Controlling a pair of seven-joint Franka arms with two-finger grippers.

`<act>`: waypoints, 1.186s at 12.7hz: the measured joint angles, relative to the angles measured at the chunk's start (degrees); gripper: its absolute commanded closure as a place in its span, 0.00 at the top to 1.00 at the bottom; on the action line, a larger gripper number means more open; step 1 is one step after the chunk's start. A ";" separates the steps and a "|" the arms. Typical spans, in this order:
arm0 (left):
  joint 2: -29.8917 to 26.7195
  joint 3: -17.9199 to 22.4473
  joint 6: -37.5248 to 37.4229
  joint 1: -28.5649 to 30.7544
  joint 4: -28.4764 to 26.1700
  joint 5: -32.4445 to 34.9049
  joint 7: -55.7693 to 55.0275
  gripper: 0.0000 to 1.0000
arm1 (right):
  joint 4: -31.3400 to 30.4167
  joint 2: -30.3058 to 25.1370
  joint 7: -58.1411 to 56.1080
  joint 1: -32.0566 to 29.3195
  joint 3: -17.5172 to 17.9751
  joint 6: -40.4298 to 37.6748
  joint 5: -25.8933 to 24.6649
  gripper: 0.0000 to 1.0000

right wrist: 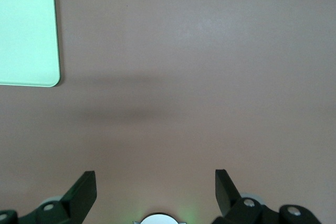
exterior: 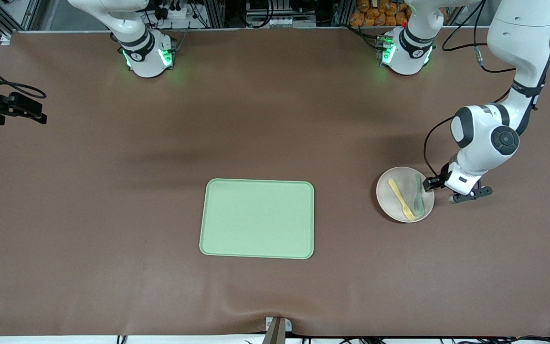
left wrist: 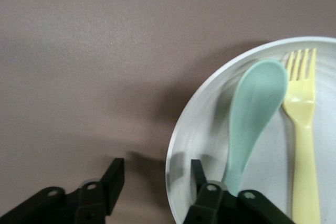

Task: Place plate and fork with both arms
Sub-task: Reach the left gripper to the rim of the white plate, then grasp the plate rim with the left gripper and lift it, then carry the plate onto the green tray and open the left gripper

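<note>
Off-white and round, the plate (exterior: 405,194) sits on the brown table (exterior: 112,215) toward the left arm's end, well apart from the pale green tray (exterior: 257,219) lying near the middle and a little nearer the front camera. On the plate lie a yellow fork (exterior: 401,199) and a grey-green spoon (exterior: 418,195), side by side and nearly touching, the spoon on the side closer to the left arm (exterior: 494,138). The left gripper (left wrist: 156,177) is down at the plate's edge, its fingers (left wrist: 197,174) straddling the rim: one stands over the plate's inside just beside the spoon's handle, the other outside over the bare table. The fingers stand apart with a gap on each side of the rim, so they are not clamped on it. The right gripper (right wrist: 155,188) waits up over bare table at the right arm's end, its fingers spread wide with nothing between them; its wrist view catches one end of the tray. Both arms' bases (exterior: 148,55) stand along the table's edge farthest from the front camera.
</note>
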 measured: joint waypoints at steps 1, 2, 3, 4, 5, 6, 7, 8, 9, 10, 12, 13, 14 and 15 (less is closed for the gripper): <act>0.33 -0.02 0.19 0.00 0.02 -0.01 0.00 0.00 | 0.00 0.00 0.00 0.00 0.00 0.00 0.00 1.00; 0.45 -0.12 0.37 0.00 0.11 -0.02 -0.03 0.00 | 0.00 0.00 0.00 0.00 0.01 0.00 0.00 1.00; 0.44 -0.32 0.44 0.00 0.23 -0.03 -0.10 0.00 | 0.00 0.00 0.00 0.00 0.03 0.00 0.00 1.00; 0.02 -0.59 0.43 0.04 0.46 -0.25 -0.10 0.00 | 0.00 0.00 0.00 0.00 0.03 0.00 0.00 1.00; -0.13 -1.00 0.43 0.09 0.85 -0.94 -0.10 0.00 | 0.00 0.00 0.00 0.00 0.04 0.01 0.00 1.00; -0.09 -1.47 0.46 0.11 1.25 -1.77 -0.10 0.00 | 0.00 0.00 0.00 0.00 0.05 0.01 0.00 1.00; -0.09 -2.02 0.56 0.12 1.70 -2.35 -0.10 0.00 | 0.00 0.00 0.00 0.00 0.06 0.01 0.00 1.00; -0.11 -2.84 0.82 0.17 2.43 -2.66 -0.10 0.00 | 0.00 0.00 0.00 0.00 0.06 0.01 0.00 1.00; -0.22 -3.99 1.02 0.23 3.51 -3.79 -0.29 0.00 | 0.00 0.00 0.00 0.00 0.07 0.02 0.00 1.00; -0.42 -5.64 1.07 0.26 5.00 -6.37 -0.64 0.00 | 0.00 0.00 0.00 0.01 0.10 0.02 0.00 1.00; -0.63 -8.95 1.10 0.07 8.54 -10.70 -2.65 0.00 | 0.00 0.00 0.00 0.01 0.18 0.02 0.00 1.00; -0.65 -10.39 1.10 -0.08 10.35 -11.43 -3.95 0.00 | 0.00 0.00 0.00 0.01 0.21 0.02 0.00 1.00; -0.65 -11.68 1.01 -0.24 11.91 -11.51 -4.93 0.00 | 0.00 0.00 0.00 0.01 0.22 0.02 0.00 1.00; -0.57 -12.79 0.74 -0.68 13.25 -11.52 -5.45 0.00 | 0.00 0.00 0.00 0.01 0.22 0.02 0.00 1.00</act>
